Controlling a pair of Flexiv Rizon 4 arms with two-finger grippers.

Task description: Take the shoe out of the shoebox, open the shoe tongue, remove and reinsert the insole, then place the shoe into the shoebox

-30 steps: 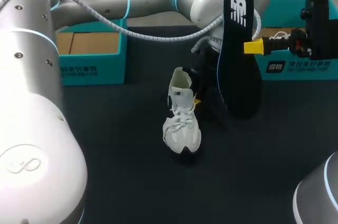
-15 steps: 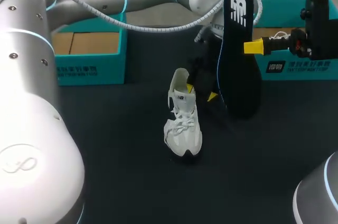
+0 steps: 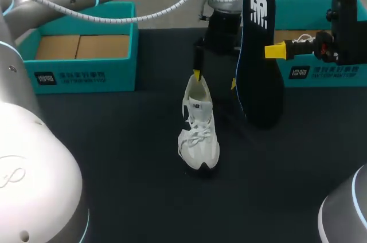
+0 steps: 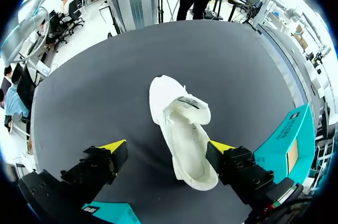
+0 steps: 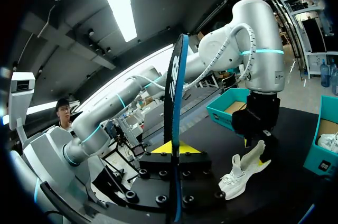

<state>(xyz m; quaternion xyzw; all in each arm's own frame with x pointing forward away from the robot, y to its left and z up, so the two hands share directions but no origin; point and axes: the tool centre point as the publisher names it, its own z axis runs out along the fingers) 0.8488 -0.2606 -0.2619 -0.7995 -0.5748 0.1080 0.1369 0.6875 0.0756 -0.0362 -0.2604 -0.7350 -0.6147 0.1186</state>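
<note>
In the head view the left gripper [image 3: 215, 79] hangs open just above the heel of the white shoe [image 3: 198, 134] on the table, hemmed close beside by the upright insole [image 3: 261, 54] that the right gripper [image 3: 275, 51] clamps, a teal shoebox [image 3: 321, 72] behind it — the left wrist view sets the shoe between its spread fingers — the right wrist view shows the insole pinched edge-on, the shoe ahead.

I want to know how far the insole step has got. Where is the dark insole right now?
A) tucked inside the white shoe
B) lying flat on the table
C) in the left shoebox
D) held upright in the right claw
D: the insole stands on edge, pinched between the fingers of the right claw, clear of the white shoe.
</note>
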